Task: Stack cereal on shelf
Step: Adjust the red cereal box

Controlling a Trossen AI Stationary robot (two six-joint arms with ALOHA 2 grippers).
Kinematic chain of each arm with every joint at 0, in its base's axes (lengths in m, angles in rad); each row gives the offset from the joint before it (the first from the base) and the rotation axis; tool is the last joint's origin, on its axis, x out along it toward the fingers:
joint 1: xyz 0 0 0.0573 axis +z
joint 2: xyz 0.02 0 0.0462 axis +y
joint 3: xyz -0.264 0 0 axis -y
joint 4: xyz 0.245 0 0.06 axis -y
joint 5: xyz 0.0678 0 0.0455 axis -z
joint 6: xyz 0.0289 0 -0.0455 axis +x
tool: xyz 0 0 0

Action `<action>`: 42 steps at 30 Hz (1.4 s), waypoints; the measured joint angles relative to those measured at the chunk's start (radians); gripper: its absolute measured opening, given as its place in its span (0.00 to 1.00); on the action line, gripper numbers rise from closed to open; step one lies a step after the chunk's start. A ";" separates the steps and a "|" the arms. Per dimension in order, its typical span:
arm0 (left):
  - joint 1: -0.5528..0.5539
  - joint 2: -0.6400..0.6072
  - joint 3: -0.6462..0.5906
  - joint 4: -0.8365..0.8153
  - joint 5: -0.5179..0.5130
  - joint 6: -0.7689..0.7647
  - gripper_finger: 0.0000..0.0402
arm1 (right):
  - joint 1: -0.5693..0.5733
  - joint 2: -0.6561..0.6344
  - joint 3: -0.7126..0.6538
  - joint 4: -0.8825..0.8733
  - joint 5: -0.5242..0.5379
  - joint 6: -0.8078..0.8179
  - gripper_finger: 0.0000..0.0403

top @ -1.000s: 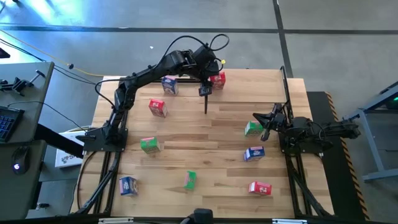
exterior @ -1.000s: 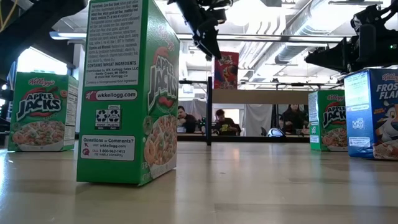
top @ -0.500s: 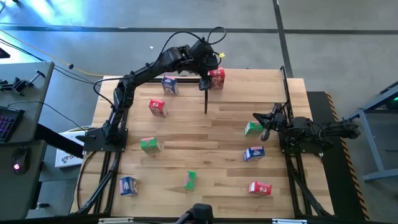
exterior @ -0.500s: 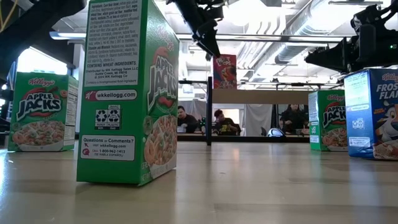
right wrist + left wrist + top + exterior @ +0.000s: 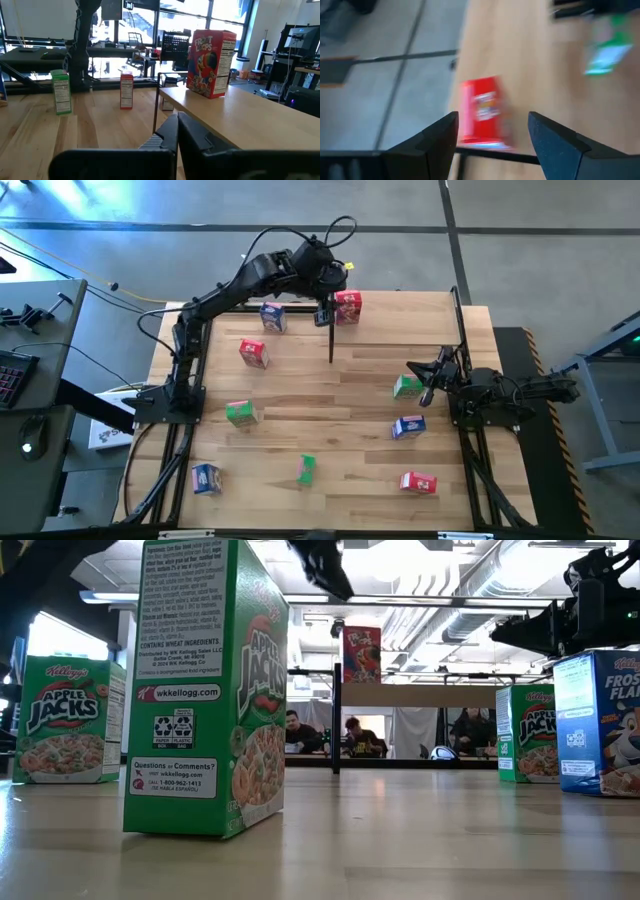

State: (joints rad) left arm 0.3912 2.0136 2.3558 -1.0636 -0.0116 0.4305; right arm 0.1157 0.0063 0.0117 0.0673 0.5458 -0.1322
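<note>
Your left tool (image 5: 324, 316) hangs above the far end of the surface (image 5: 330, 395), fingers (image 5: 435, 145) spread apart and gripping nothing, just beside the red cereal box (image 5: 347, 307) that stands upright on the shelf (image 5: 235, 117). The wrist picture is blurred, so you probably cannot judge the gap to that box exactly. The other boxes lie scattered over the surface. Your right tool (image 5: 428, 383) waits near a green box (image 5: 406, 387), fingers pressed together.

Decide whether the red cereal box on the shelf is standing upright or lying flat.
Upright. The right wrist view shows the red cereal box standing tall on its base on the shelf; the low view shows the same.
</note>
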 joint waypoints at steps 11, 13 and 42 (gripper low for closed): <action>-0.128 0.062 -0.096 0.052 -0.020 -0.017 0.26 | 0.000 0.000 0.000 0.000 0.000 0.000 0.00; -0.129 0.073 -0.144 0.083 -0.029 -0.018 0.17 | 0.000 0.000 0.000 0.000 0.000 0.000 0.00; -0.053 0.083 -0.364 0.299 -0.298 -0.077 0.00 | 0.000 0.000 0.000 0.000 0.000 0.000 0.00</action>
State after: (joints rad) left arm 0.3383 2.0962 1.9923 -0.7649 -0.3098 0.3537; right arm 0.1158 0.0063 0.0119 0.0673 0.5457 -0.1322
